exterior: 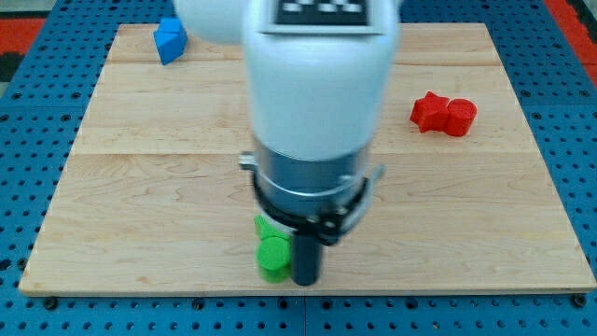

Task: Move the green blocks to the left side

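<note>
- My tip [305, 281] is sitting near the desk's [140, 187] bottom edge, a little left of centre in the view, touching or just beside the right side of a green block [272, 258].
- The arm is carrying no fingers at all: it is ending in a plain dark rod, so nothing is being held, only pressed against.
- The green block, rounded in shape, is lying close to the bottom edge, with little room below it; a second green piece [265, 227] is peeking out just above it, partly hidden under the arm's grey collar [312, 191], so its shape cannot be told.
- Wide bare wood is stretching away toward the view's left of the green blocks.
- A blue block [169, 39], angular, is resting near the top-left corner, well apart from the green ones.
- Two red blocks [444, 114] are lying touching one another toward the view's right, well apart from my tip.
- The desk is showing pale wooden planks with light grain, and it is lying on a blue perforated base [37, 112] that is showing on all sides.
- The white arm housing [317, 84] is filling the upper middle of the view and hiding the wood behind it.
</note>
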`<action>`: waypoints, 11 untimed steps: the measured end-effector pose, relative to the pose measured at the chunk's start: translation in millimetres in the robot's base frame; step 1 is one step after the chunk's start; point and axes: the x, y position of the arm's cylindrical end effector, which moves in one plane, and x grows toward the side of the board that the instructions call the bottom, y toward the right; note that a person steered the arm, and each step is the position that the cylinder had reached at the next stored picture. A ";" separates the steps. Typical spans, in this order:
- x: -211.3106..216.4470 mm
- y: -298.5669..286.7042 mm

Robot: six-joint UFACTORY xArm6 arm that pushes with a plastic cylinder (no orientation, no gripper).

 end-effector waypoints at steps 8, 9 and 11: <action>-144.1 -58.4; -132.6 -117.3; -96.8 -65.8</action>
